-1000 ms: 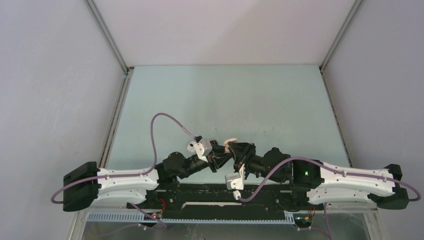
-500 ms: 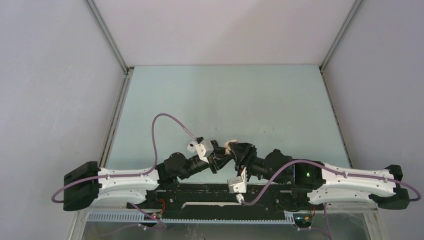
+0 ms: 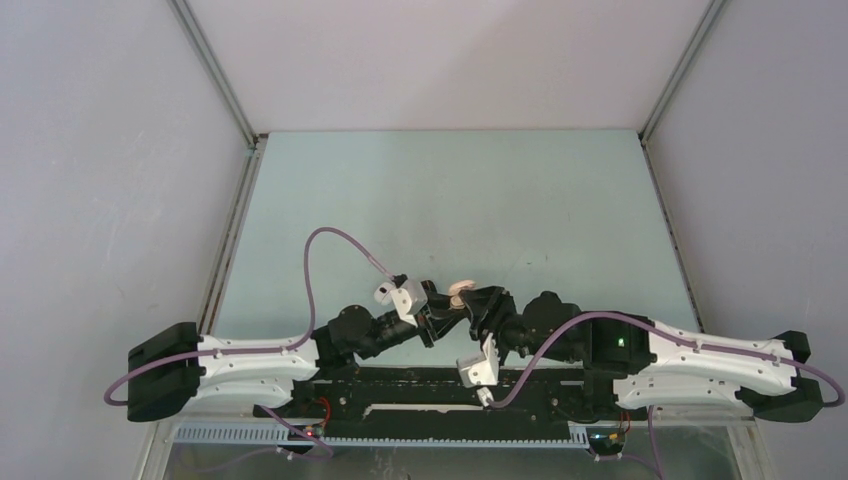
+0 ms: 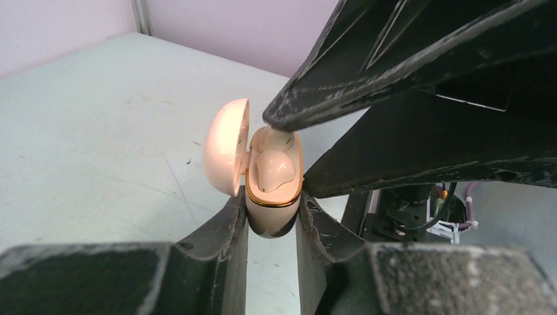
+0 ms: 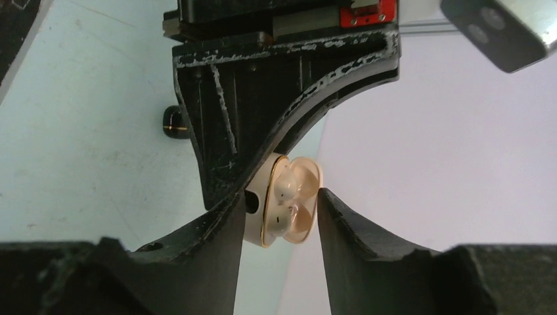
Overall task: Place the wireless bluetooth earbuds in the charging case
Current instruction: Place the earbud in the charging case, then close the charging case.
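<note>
The pale green bench (image 3: 450, 190) carries two arms, the left arm (image 3: 250, 360) and the right arm (image 3: 700, 360), which meet nose to nose near its near edge, about midway between left and right; there are two pairs of fingers and one charging case between them. The left fingers (image 4: 217, 243) are closed on the lower body of the beige-pink charging case (image 4: 272, 220), pinching it from both sides and holding it clear of the bench; its long axis runs straight out from those fingers, and its one lid (image 4: 226, 147) is swung wide open off a long edge. The right fingers (image 5: 210, 249) are parted, gripping nothing; their tips sit astride the case's open mouth, one at its end and one just beside its rim. So the case lies dead ahead of the right fingers, mouth toward them, and the right arm is the one free to act. Two earbuds (image 5: 297, 180) show in the right wrist view, same colour as the case, lying one after the other along its length and seemingly seated in their wells; the left wrist view shows one plainly, the other mostly behind a right fingertip. One small dark rounded thing (image 5: 172, 120) lies on the bench beyond, too small to name. The likely next move is a straight withdrawal to the right, then the lid.
</note>
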